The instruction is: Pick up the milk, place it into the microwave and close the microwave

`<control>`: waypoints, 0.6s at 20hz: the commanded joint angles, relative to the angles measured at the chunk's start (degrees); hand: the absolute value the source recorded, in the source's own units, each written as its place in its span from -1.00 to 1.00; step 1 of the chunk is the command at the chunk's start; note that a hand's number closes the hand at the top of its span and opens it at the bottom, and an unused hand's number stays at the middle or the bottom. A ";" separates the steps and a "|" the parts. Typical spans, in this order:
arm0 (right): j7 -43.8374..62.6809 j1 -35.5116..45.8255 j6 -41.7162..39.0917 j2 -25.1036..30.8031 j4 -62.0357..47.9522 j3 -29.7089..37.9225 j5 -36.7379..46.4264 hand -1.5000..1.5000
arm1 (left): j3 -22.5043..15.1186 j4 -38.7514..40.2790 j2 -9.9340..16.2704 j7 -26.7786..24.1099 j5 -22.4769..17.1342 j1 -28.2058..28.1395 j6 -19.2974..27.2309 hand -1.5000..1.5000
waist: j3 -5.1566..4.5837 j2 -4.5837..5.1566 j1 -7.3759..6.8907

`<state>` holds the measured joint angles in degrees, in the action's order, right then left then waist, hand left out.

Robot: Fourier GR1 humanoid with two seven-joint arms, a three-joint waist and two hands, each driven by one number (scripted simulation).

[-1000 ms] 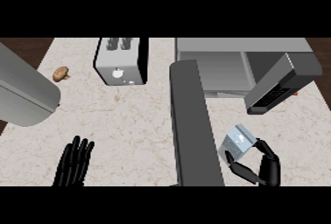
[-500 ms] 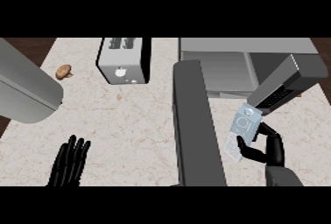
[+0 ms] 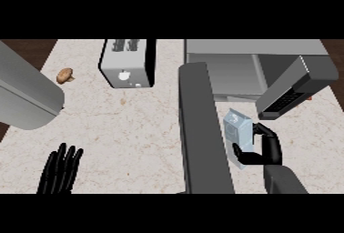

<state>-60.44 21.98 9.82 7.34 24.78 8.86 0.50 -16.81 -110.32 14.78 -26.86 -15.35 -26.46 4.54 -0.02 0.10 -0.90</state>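
Now my right hand has its fingers and thumb curled round the milk, a pale blue-and-white carton held tilted above the worktop near its right edge, just in front of the microwave. That microwave stands at the back right corner with its door swung open towards me. My left hand rests open at the front left, fingers straight. A toaster sits by the back edge, with a small brown item to its left.
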 commanded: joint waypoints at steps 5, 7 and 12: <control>-2.30 -1.28 -1.18 -3.84 5.81 -2.09 0.04 1.00 | 2.97 0.91 0.45 -0.73 -2.35 -1.38 -3.45 -1.00 | 0.02 -0.16 0.52; -0.62 -3.17 1.21 -6.44 10.34 -3.35 0.29 1.00 | 3.39 4.89 -0.15 -3.96 -1.00 -1.11 -4.21 -1.00 | -0.01 -0.24 0.74; 8.55 -0.80 6.40 -3.40 16.41 -3.15 1.26 1.00 | 1.74 0.12 -1.04 -1.07 0.86 -3.32 -2.19 -1.00 | 0.01 -0.21 0.66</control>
<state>-54.60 20.82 13.31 2.46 37.89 5.29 1.41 -14.00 -108.53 14.42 -28.25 -16.14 -27.99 1.67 -0.02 -0.13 -0.20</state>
